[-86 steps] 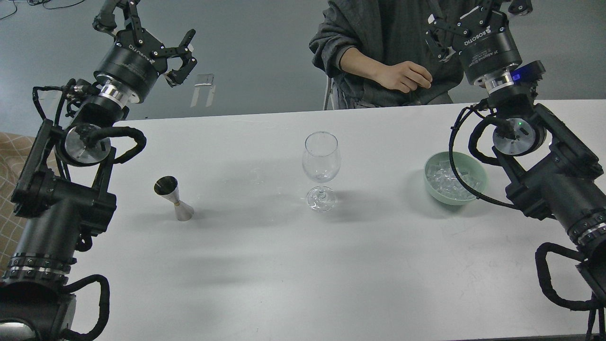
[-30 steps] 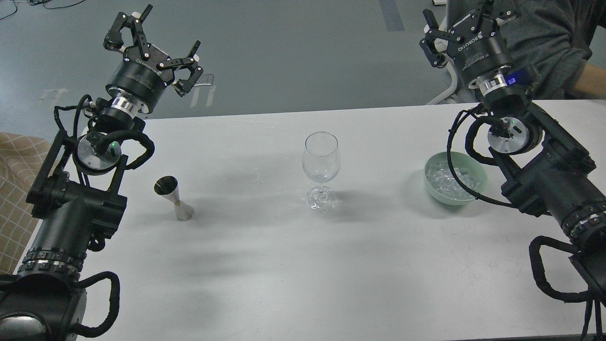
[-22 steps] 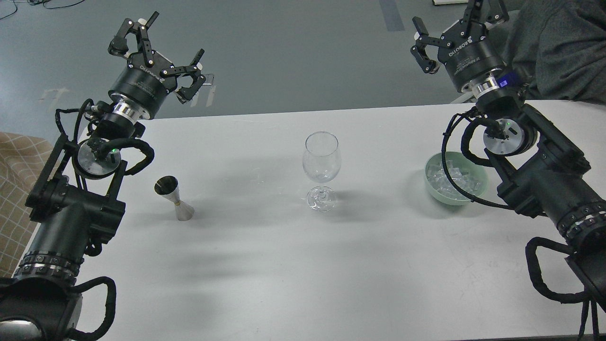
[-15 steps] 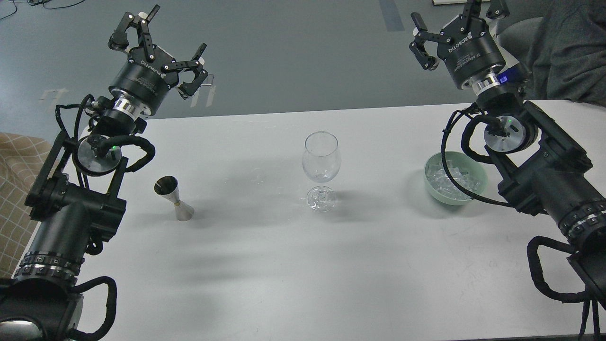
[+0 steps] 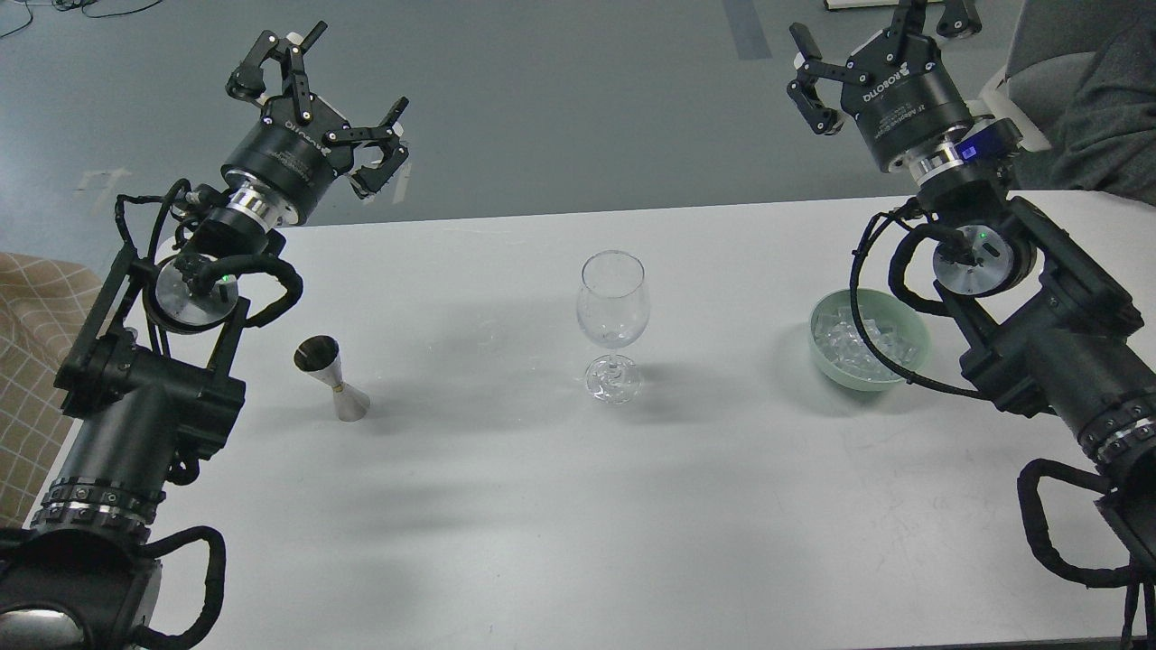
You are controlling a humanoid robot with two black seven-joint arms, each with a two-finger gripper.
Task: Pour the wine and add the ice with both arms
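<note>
A clear stemmed glass (image 5: 613,316) stands upright at the table's middle. A steel jigger (image 5: 330,377) stands left of it; I cannot see the wine in it. A green bowl (image 5: 912,336) at the right holds ice cubes (image 5: 844,338). My left gripper (image 5: 316,99) is open and empty, raised beyond the table's far left edge, well above the jigger. My right gripper (image 5: 880,41) is open and empty, raised beyond the far right edge, above and behind the bowl.
The white table (image 5: 560,506) fills the view. A person in grey (image 5: 1097,117) sits at the far right behind the table. Grey floor lies beyond the far edge. A beige checked cloth (image 5: 36,361) shows at the left.
</note>
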